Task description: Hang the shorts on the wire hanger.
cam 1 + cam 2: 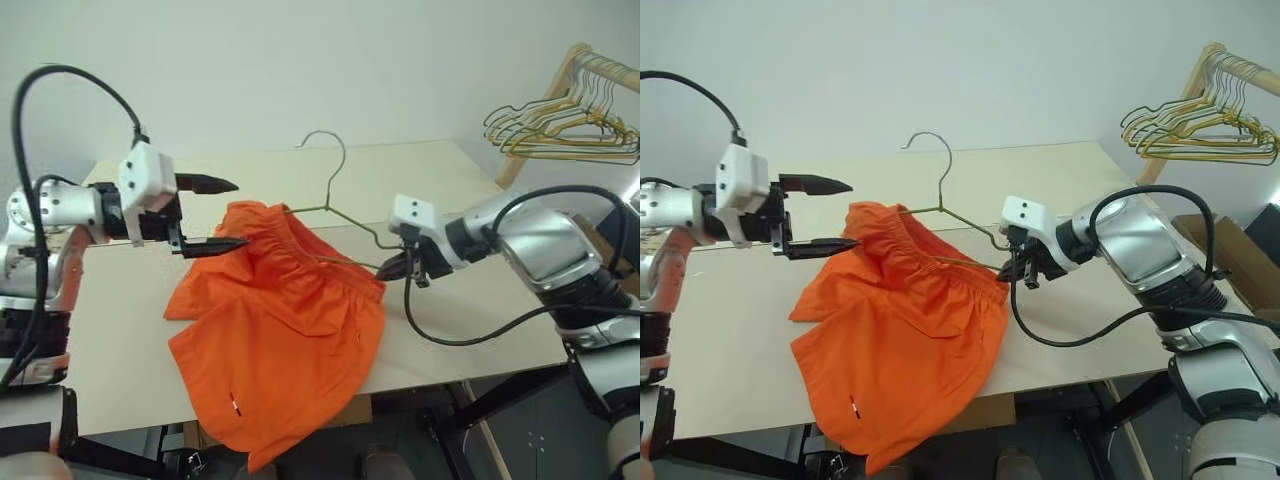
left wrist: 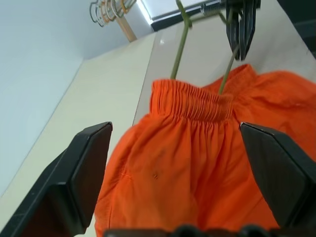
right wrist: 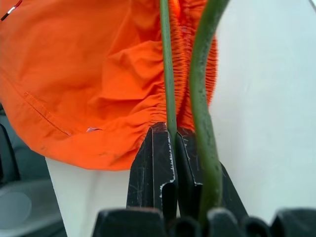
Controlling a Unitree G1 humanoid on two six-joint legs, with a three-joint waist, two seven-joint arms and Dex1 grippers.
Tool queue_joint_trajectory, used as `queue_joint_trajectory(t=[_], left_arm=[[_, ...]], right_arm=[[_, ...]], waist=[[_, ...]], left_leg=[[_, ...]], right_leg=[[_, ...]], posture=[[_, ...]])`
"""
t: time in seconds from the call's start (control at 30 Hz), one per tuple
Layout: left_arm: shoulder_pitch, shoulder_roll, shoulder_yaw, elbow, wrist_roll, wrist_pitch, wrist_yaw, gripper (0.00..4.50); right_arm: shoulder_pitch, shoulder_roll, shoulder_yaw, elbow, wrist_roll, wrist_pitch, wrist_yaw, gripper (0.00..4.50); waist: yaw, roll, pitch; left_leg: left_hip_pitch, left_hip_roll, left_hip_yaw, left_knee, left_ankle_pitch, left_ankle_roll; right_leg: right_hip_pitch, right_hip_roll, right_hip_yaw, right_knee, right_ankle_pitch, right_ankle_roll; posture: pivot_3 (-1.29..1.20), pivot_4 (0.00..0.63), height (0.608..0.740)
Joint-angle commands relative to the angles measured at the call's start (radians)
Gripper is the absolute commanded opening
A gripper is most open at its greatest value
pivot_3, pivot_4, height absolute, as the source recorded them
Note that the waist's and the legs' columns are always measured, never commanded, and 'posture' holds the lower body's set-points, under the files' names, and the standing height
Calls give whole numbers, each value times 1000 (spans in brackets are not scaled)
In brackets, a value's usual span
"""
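Risk: my right end effector, clenched on the thin grey wire hanger, may let it twist, dropping the bright orange fabric shorts off the bench's front edge; my left end effector is released.

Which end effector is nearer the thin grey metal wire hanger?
Right. The right end effector is shut on the thin grey metal wire hanger at its right corner; the left end effector is open at the orange shorts' waistband.

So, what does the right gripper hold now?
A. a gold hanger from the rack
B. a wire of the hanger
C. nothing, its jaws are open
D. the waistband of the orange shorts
B: the right gripper has its jaws shut on a thin wire of the wire hanger, beside the shorts.
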Motion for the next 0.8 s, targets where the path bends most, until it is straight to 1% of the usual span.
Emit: queue_joint_trajectory(t=[0.03,0.13,0.23,0.47,0.57,0.63,0.73,0.8], left_arm=[[-69,-24,-71,87,109,-95,-15,4474],[-115,-62,-109,186,175,-158,-5,4474],[-148,-79,-123,242,190,-181,-35,4474],[-153,-79,-178,284,198,-197,-208,4474],[-151,-96,-195,298,219,-208,-216,4474],[-154,-107,-212,313,259,-232,-196,4474],[-163,-130,-226,347,319,-264,-137,3916],[-173,-143,-225,364,330,-255,-127,3327]], right_arm=[[-42,-14,14,-27,-32,-42,40,0],[-44,-27,27,-50,-59,-62,55,0],[-44,-39,28,-69,-69,-59,68,0],[-43,-53,28,-96,-93,-59,84,0],[-46,-54,21,-106,-93,-52,92,0],[-47,-55,18,-110,-92,-52,95,0],[-48,-57,14,-118,-89,-47,99,0],[-51,-56,7,-120,-81,-37,103,0]], waist=[[0,0,0],[-6,0,0],[-8,0,0],[-32,0,0],[-38,0,0],[-39,0,0],[-41,0,0],[-43,0,0]], left_leg=[[0,0,0,0,0,0],[0,0,0,0,0,0],[-2,0,0,0,0,0],[-3,0,0,1,0,0],[-3,0,0,1,0,0],[-3,0,0,1,0,0],[-3,0,0,1,0,0],[-3,0,0,1,0,0]], right_leg=[[0,0,0,0,0,0],[0,0,0,0,0,0],[-1,0,0,0,0,0],[-3,0,0,1,0,0],[-3,0,0,1,0,0],[-3,0,0,1,0,0],[-3,0,0,0,0,0],[-3,0,0,1,0,0]], posture=[[-78,0,740],[-94,0,740],[-94,0,740],[-123,0,740],[-131,0,740],[-131,0,740],[-137,0,740],[-137,0,740]])
